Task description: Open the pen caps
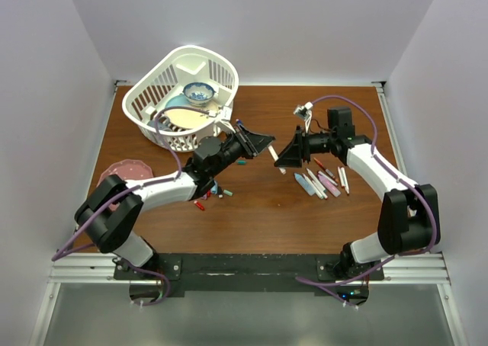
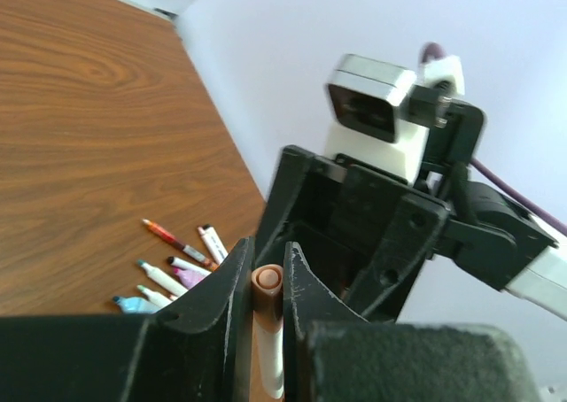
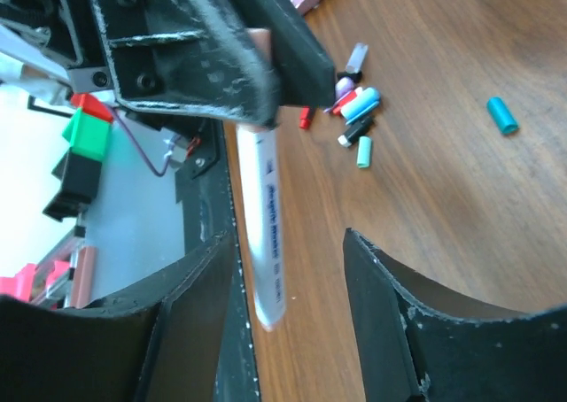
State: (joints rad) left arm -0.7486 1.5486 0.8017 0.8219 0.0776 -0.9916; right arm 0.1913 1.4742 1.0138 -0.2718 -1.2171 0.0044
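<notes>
Holding a white pen (image 3: pixel 268 234), probably light, stiff and slick, in the air to the right of the basket (image 1: pixel 152 106), the left gripper (image 2: pixel 267 262) has its jaws clamped on the brown end, while the jaws of the right gripper (image 3: pixel 291 243) stand apart around the bare barrel, likely the best hold.

Robotics lab test cell, not a home. Left arm (image 1: pixel 152 190) & right arm (image 1: pixel 375 164) sit bolted to a metal rail (image 1: pixel 252 268) at the near edge of a wood-grain table (image 1: pixel 259 209). Plain white walls (image 1: pixel 46 94) box it in on 3 sides. Purple cables (image 1: pixel 339 97) loop over the arms. Household props laid out as test items: white basket (image 1: pixel 145 106) w/ bowl (image 1: pixel 199 94), pink plate (image 1: pixel 126 169), loose pens (image 1: pixel 324 182).
</notes>
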